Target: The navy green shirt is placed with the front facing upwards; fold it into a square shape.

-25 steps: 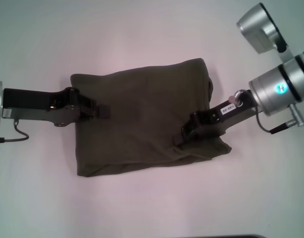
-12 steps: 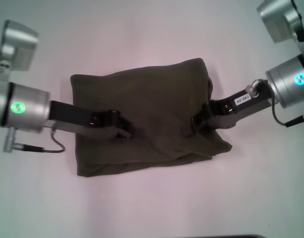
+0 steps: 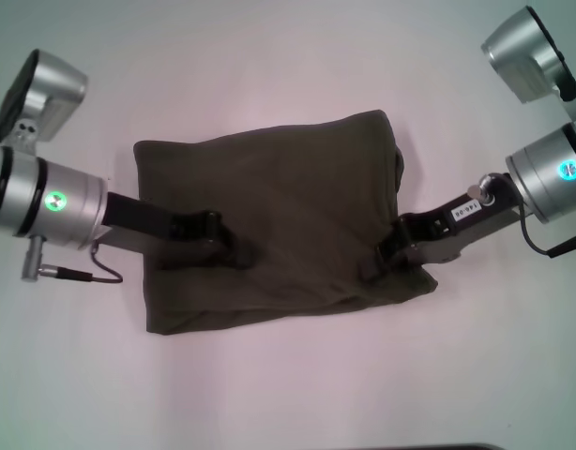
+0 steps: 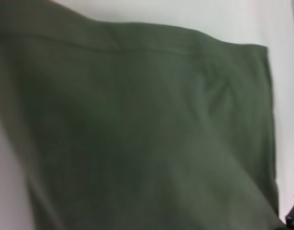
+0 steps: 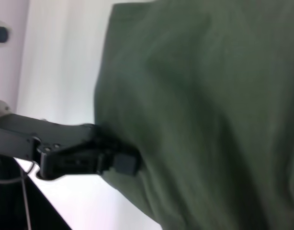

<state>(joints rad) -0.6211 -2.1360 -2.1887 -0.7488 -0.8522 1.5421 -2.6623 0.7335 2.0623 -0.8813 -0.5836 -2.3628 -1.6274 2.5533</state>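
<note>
Although the shirt [image 3: 279, 220] is already lying as a compact, roughly square bundle in the middle of the tabletop [image 3: 288, 394], both tools are reaching onto it, so the fold looks nearly done rather than finished. No sleeves, collar or lettering are showing; only plain olive cloth is facing up, with layered edges stacking along the shirt's near side and a small bulge poking out at its right edge. The left tool [image 3: 234, 251] is lying on the shirt's left half, toward its near edge, and it is closed. The right tool [image 3: 386, 258] is pressing at the shirt's right near corner; it is closed too. What seems to be remaining is squaring the uneven near edge and letting go.
</note>
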